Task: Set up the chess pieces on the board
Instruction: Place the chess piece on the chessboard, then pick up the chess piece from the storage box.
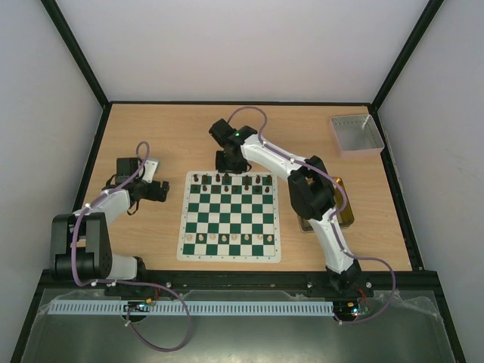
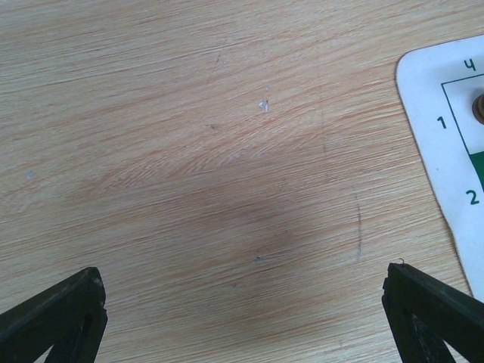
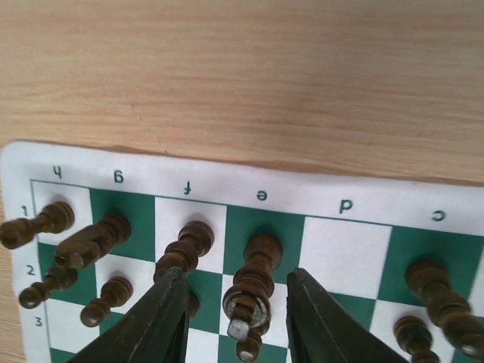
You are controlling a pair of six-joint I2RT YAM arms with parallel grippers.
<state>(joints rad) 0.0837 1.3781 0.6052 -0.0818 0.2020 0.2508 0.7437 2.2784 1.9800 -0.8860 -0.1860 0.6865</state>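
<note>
Your R pincer (image 3: 237, 277) is out over the far edge of the board (image 1: 229, 215). Its fingers (image 3: 162, 318) straddle one dark piece (image 3: 255, 283) on the e file. They're set fairly narrow, w/ a gap showing on both sides of the piece, so no grip on it. The other dark pieces (image 1: 258, 180) stand along the far ranks, and a few look tilted in the wrist view. The light pieces (image 1: 224, 238) line the near side.

Your L pincer (image 2: 242, 272) is spread wide w/ nothing between the fingers. It hangs over bare worktop (image 2: 189, 151) just left of the board's far-left corner. The grey tray (image 1: 355, 132) is at far right. The gold tin (image 1: 348, 208) is right of the board, partly hidden under your R arm.
</note>
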